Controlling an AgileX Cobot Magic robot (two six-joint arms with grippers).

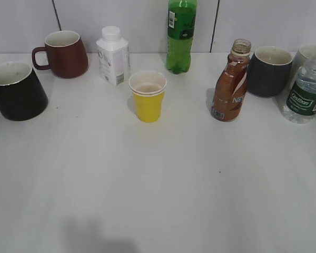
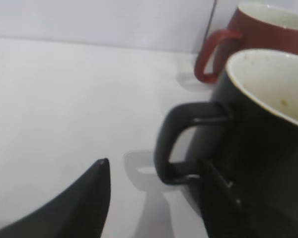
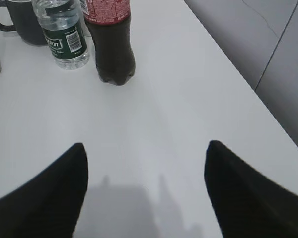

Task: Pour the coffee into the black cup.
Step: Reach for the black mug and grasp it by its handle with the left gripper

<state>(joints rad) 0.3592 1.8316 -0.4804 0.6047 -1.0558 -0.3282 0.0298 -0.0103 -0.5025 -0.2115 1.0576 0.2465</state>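
Note:
The black cup (image 1: 17, 93) stands at the table's left edge, its handle off-frame. In the left wrist view it (image 2: 268, 148) fills the right side, white inside and empty, handle toward the camera. My left gripper (image 2: 156, 166) is open, with the cup's handle between its two fingers; I cannot tell whether they touch it. The brown coffee bottle (image 1: 230, 84) stands upright at the right of centre with no cap. My right gripper (image 3: 145, 148) is open and empty over bare table. Neither gripper shows in the exterior view.
A maroon mug (image 1: 63, 52), white carton (image 1: 114, 55), green bottle (image 1: 180, 34) and yellow paper cup (image 1: 148, 96) stand at the back and centre. A dark grey mug (image 1: 268, 71), water bottle (image 1: 305, 89) and cola bottle (image 3: 109, 39) stand at right.

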